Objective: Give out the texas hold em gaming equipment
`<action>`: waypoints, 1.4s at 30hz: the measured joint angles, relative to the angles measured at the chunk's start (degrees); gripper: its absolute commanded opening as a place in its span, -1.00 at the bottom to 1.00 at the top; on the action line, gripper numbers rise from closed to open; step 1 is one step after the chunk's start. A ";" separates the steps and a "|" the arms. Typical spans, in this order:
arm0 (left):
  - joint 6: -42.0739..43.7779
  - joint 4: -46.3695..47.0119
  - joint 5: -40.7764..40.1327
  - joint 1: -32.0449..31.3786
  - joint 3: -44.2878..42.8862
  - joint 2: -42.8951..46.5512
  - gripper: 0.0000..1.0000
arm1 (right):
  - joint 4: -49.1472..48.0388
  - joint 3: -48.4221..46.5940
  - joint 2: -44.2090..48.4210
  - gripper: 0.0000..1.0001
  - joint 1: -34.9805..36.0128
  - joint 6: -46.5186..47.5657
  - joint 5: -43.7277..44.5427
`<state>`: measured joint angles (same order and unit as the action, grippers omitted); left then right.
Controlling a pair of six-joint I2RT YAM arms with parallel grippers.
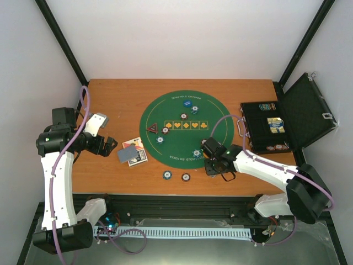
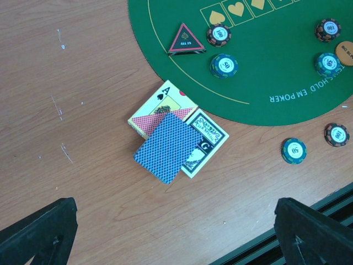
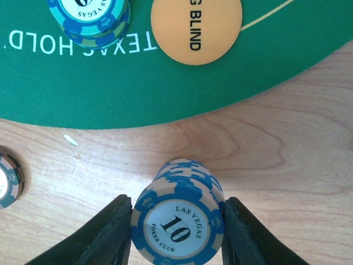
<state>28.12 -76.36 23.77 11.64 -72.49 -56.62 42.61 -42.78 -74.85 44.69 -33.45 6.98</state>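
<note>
Chip-dealing is the step in hand. The right gripper (image 3: 176, 234) grasps a stack of cream-and-blue striped-edge poker chips (image 3: 177, 221) marked 10, one black finger pressed to each side. The stack sits over the wooden table (image 1: 110, 105), just off the rim of the round green felt mat (image 3: 138, 94) and near the orange round disc (image 3: 196, 25) lettered BLIND. Whether it has left the wood I cannot tell.

The left gripper (image 2: 176, 232) hangs released, fingers spread wide, above the blue-backed playing cards (image 2: 168, 146) lying fanned beside the mat.

Next, I judge, the stack needs a level lift and a carry to a player's place, with pressure kept even so no chip slides out.
</note>
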 measured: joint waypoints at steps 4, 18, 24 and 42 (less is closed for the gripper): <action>0.00 0.00 0.02 0.00 0.00 0.00 1.00 | 0.09 0.00 0.37 -0.42 0.00 0.00 0.00; 0.00 0.00 0.00 0.00 0.00 0.00 1.00 | 2.43 -3.48 1.03 -0.66 -0.02 0.72 0.09; -0.04 0.00 0.04 0.00 0.00 -0.28 1.00 | 3.41 -4.42 1.86 -0.71 -0.02 1.05 0.13; -0.07 0.04 0.00 0.00 0.13 -0.85 1.00 | 6.23 -24.68 -12.52 -0.74 5.68 2.84 1.11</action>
<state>28.05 -76.31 23.77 11.64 -72.36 -57.47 48.84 -67.46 -87.37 50.37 -30.61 8.10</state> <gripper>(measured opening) 0.999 0.399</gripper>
